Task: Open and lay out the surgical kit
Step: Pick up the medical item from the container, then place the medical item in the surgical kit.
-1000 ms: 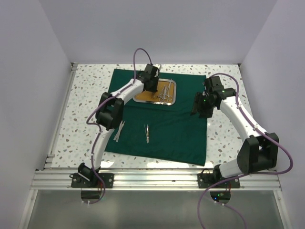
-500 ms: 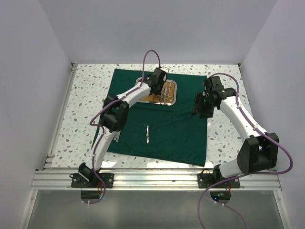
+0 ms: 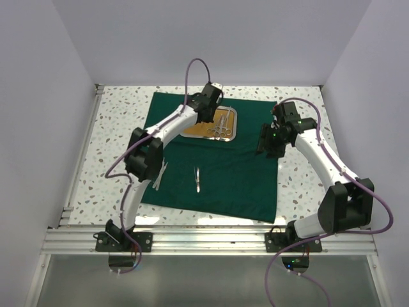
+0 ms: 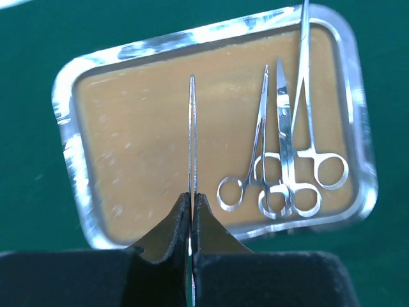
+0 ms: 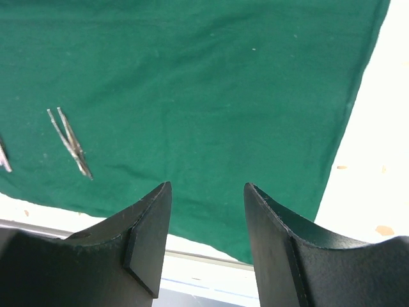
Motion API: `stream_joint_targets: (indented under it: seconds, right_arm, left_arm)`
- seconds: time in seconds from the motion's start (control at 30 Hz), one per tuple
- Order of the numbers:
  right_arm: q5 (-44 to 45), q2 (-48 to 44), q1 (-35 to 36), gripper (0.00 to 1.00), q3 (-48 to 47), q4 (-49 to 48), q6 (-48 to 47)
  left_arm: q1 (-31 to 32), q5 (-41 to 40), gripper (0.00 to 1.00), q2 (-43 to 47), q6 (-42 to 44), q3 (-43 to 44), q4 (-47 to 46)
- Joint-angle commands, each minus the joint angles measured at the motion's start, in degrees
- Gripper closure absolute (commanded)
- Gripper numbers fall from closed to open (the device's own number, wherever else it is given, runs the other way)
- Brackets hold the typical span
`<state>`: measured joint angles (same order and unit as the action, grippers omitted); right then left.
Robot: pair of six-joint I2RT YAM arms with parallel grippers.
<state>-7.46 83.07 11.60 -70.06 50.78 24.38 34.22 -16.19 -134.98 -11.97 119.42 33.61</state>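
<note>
A pair of tweezers is pinched in the closed left claw over the tray, apparently to be laid next on the cloth, while the right claw is held wide and empty.

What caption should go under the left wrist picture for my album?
Left pincer pinches slim tweezers over the steel tray holding three ring-handled instruments.

The cloth wrap looks matt, the steel tray glossy, the metal tweezers and scissors polished bright.
</note>
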Motion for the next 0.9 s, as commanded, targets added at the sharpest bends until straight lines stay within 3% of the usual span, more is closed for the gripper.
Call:
stream_joint_targets:
  seconds: [0.0,0.17,0.43,0.57,0.87]
  right_arm:
    - [-3.1,-1.8,0.0,0.47,-2.5,-1.7,-0.2]
    - [-5.5,0.0,0.0,0.46,-6.0,-3.4,1.8]
    - [-8.3,6.5,0.0,0.46,-15.0,-5.6,5.1]
    - [-8.4,12.1,0.0,0.47,-22.0,-4.4,5.4]
    - [-9.6,21.9,0.2,0.48,-34.7,-3.1,7.8]
  left_arm:
    - [0.1,-2.5,1.0,14.8,-5.3,-3.8,2.5]
    - [2.3,-3.7,1.0,30.2,-11.8,-25.1,0.8]
    - [8.7,-2.4,1.0,43.4,-26.6,-52.4,-4.3]
    - [11.7,-4.4,1.0,46.5,-34.8,-58.8,-5.7]
    - [13.4,-4.2,1.0,44.2,-38.1,-64.5,-13.6]
